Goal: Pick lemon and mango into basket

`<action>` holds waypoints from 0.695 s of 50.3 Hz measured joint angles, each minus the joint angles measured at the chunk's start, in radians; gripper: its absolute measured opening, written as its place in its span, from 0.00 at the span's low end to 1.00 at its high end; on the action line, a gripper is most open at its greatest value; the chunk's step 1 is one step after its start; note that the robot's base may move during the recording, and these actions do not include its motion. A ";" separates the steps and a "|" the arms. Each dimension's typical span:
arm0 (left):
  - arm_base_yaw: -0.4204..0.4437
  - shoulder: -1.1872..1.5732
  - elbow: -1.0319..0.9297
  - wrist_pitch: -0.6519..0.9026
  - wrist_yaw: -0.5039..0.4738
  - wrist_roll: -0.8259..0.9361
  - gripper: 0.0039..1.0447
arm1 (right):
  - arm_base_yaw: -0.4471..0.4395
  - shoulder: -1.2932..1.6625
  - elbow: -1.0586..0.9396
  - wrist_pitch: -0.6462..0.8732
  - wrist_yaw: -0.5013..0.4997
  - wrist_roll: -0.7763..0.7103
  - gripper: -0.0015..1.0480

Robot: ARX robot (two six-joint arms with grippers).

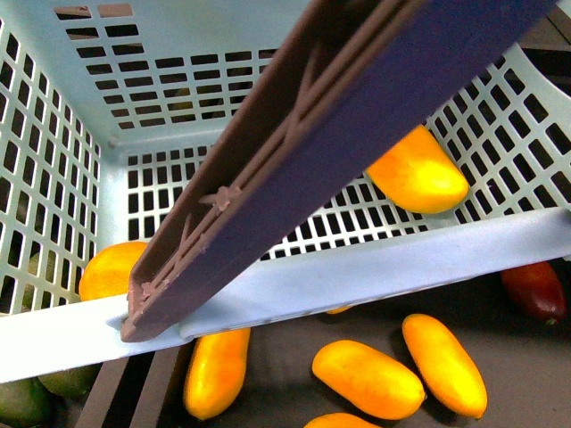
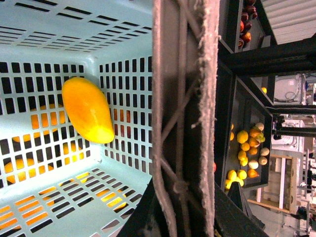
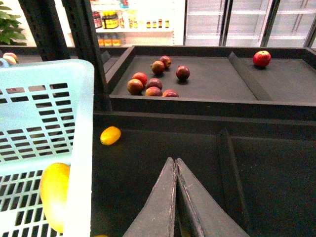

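The light teal basket [image 1: 357,272] fills the front view, its brown handle [image 1: 339,134] running across it. One orange-yellow mango [image 1: 417,171] lies inside against the slotted wall; it also shows in the left wrist view [image 2: 87,109]. My left gripper [image 2: 180,200] is shut on the basket's handle [image 2: 182,98]. My right gripper [image 3: 175,162] is shut and empty above the dark shelf, beside the basket [image 3: 44,98]. A small yellow oval fruit, another mango [image 3: 110,135] by its look, lies on the shelf near the basket's wall.
Several more mangoes [image 1: 368,378] lie on the dark shelf below the basket, with dark green fruits [image 1: 22,401] at the left and a dark red fruit [image 1: 535,290] at the right. Red apples [image 3: 155,79] sit in a rear tray behind a raised divider.
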 joint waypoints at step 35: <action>0.000 0.000 0.000 0.000 0.000 0.000 0.06 | -0.001 -0.303 -0.108 -0.168 0.000 0.000 0.02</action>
